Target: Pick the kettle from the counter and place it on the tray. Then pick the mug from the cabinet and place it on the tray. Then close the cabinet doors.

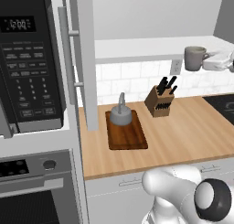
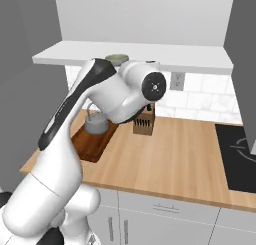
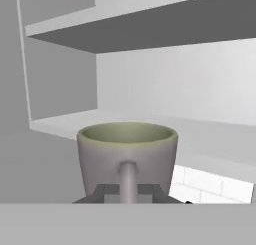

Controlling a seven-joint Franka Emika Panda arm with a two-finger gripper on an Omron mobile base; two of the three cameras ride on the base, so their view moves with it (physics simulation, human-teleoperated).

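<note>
Mug [image 3: 127,156] at shelf edge, handle between hand [image 3: 128,193] fingers.

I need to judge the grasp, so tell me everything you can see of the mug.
The mug is grey, ceramic-looking, with a pale green inside and a side loop handle. It stands upright on the cabinet's pale shelf, the doors open. In the hand view its handle faces the camera, between the gripper fingertips; whether the jaws press it can't be told. It looks empty.
</note>
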